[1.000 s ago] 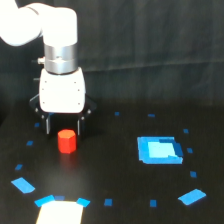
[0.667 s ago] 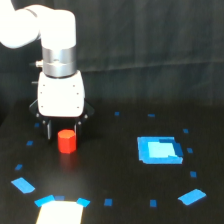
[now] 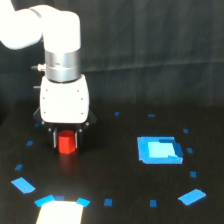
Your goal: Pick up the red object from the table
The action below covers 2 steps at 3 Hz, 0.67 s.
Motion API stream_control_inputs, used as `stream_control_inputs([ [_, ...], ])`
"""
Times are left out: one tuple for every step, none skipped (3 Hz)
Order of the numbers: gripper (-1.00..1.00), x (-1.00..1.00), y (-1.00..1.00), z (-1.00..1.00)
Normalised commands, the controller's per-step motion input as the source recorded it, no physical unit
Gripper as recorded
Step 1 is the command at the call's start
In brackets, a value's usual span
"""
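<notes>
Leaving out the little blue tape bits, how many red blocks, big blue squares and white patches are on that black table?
Small red-orange matte block: 1
Large blue square patch: 1
White patch at the near edge: 1
Total: 3

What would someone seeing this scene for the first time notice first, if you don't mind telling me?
The big white claw on the exterior view's left draws the eye, lowered with its dark fingers on either side of the small red object on the black table. Next comes the bright blue square patch to the exterior view's right, well apart from the arm.
</notes>
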Motion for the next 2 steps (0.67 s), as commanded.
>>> stream_control_inputs([
  [-1.00, -0.69, -0.11, 1.00],
  [-1.00, -0.24, -1.00, 1.00],
])
